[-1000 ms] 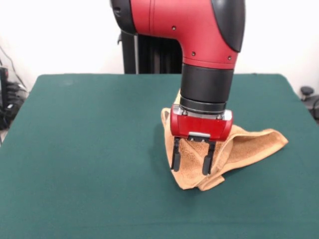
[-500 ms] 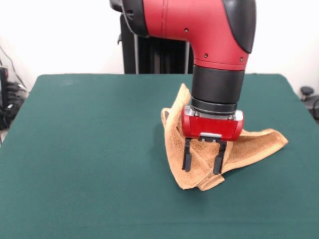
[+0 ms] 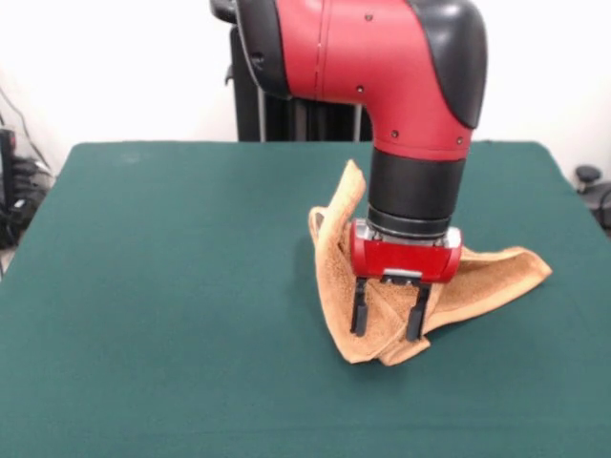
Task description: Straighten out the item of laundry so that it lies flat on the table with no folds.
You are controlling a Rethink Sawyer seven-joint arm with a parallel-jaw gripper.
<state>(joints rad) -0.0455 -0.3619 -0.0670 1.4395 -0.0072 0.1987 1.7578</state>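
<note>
The item of laundry [image 3: 334,277], an orange-tan terry towel, lies crumpled and folded over itself right of the middle of the green table [image 3: 162,286]. One corner stretches out to the right, another rises toward the back. My gripper [image 3: 388,326] hangs over the towel's near part, open, with both dark fingers [image 3: 359,310] pointing down at the cloth. Nothing is held between them. The red wrist and arm hide the towel's middle.
The table's far edge meets a white wall. Cables and dark gear [image 3: 14,200] sit off the left edge, and a small black object [image 3: 588,177] sits off the right edge.
The gripper has shifted to the right over the towel and then dropped slightly lower. The towel's shape has stayed the same.
</note>
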